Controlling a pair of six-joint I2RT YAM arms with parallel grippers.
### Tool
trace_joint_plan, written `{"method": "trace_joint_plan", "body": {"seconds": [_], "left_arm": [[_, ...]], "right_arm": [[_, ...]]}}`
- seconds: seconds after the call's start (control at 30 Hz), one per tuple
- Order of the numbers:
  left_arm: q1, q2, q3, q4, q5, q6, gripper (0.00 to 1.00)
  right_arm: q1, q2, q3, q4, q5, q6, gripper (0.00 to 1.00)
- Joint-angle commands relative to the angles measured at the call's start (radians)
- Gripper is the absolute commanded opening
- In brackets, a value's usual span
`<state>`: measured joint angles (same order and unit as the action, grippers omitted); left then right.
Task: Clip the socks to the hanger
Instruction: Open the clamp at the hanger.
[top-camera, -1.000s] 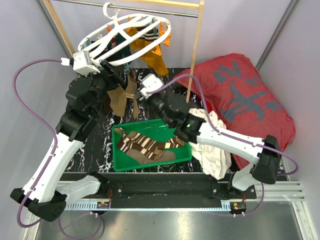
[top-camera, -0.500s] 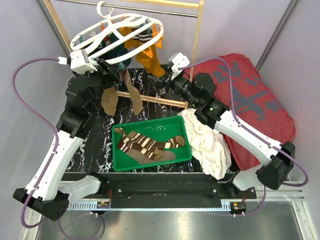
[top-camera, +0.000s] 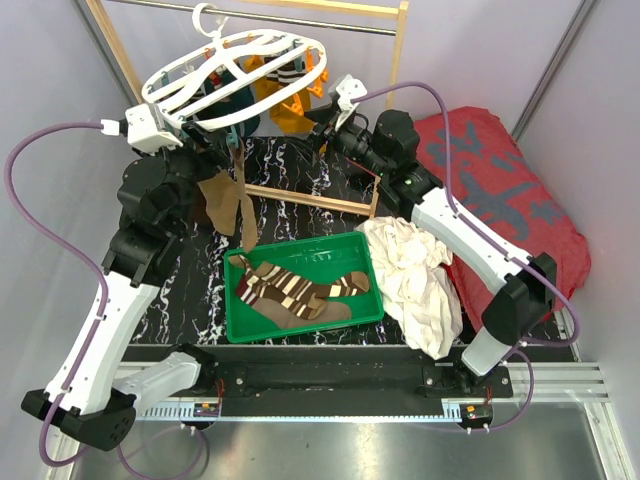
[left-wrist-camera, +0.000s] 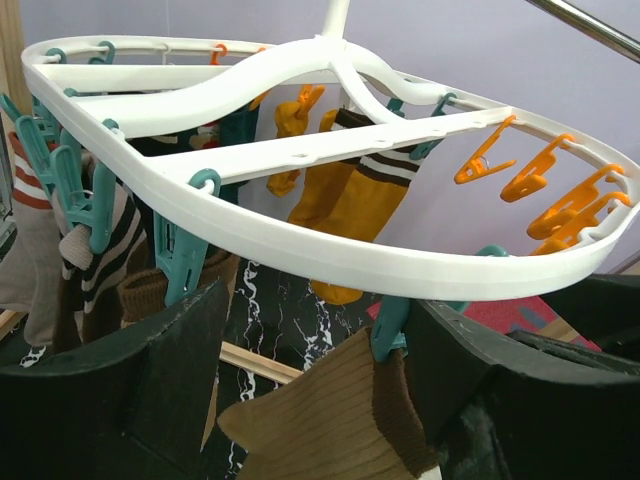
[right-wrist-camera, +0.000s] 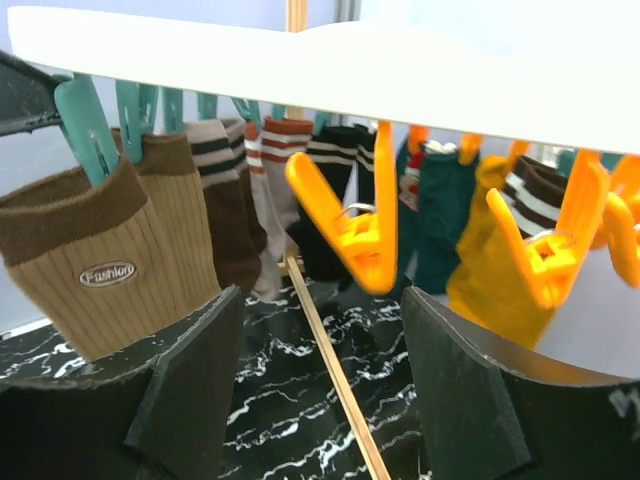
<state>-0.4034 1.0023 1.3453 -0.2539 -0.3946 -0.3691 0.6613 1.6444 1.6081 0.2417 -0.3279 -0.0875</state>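
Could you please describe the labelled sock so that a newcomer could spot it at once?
Find the white oval hanger hooked on the wooden rack. Among the socks clipped along its rim, it is the tan ribbed sock under a teal clip; it alone shows a small oval label below its dark brown cuff.

We see two arms with white shells on their long links: the left arm (top-camera: 100, 320) and the right arm (top-camera: 470, 245). Their joints and upper segments are black and blocky. A purple cable (top-camera: 70, 126) loops from each white wrist housing (top-camera: 150, 125). The fingers (left-wrist-camera: 150, 400) are broad, matte black wedges.
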Motion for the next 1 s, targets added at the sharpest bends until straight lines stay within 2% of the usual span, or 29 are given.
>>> {"method": "trace_joint_plan", "body": {"seconds": [0.0,0.3,0.6,0.8,0.97], "left_arm": [[0.006,-0.017,-0.006,0.024,-0.004,0.016,0.73],[0.009,-0.028,-0.005,0.013,-0.003,0.022,0.73],[0.014,-0.031,-0.008,0.007,-0.001,0.024,0.73],[0.017,-0.034,-0.005,0.004,0.011,0.015,0.73],[0.017,-0.050,0.008,-0.005,0.025,0.009,0.73]], "right_arm": [[-0.022,0.044,0.104,0.038,-0.102,0.049,0.73],[-0.055,0.127,0.202,0.034,-0.192,0.081,0.73],[-0.058,0.118,0.237,0.014,-0.306,0.132,0.69],[-0.060,0.106,0.228,0.015,-0.342,0.169,0.49],[-0.057,0.092,0.207,0.030,-0.372,0.209,0.25]]}}
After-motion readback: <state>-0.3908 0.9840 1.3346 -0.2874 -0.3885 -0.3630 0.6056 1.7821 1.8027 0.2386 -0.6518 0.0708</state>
